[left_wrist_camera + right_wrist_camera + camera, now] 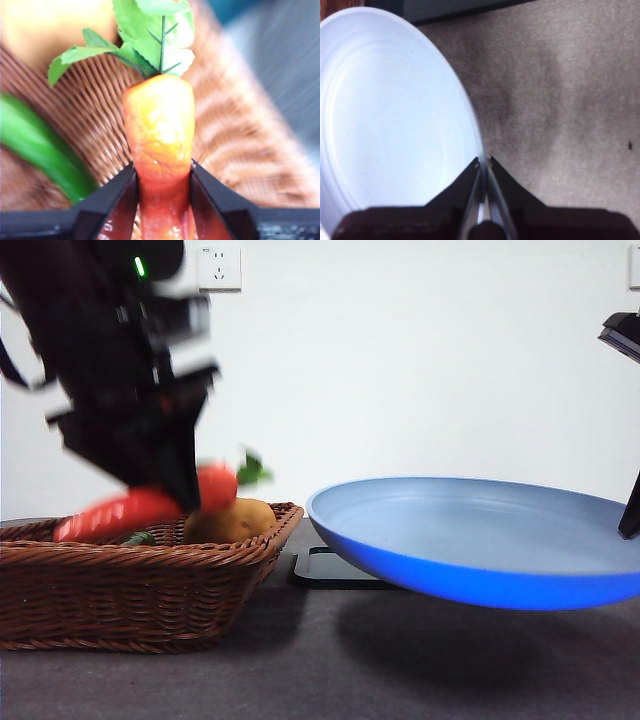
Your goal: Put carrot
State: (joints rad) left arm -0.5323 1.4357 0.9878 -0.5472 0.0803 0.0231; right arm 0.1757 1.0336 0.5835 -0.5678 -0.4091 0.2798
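The orange-red carrot (135, 508) with green leaves is held over the wicker basket (130, 590) at the left. My left gripper (165, 495) is shut on the carrot, whose body (161, 150) sits between the two black jaws. My right gripper (484, 162) is shut on the rim of the blue plate (395, 120). It holds the plate (480, 540) tilted above the table at the right.
A yellow-brown potato (232, 520) lies in the basket below the carrot's leafy end. A green vegetable (40, 145) lies in the basket too. A dark flat pad (330, 568) lies on the table behind the plate. The table top (560, 100) is grey.
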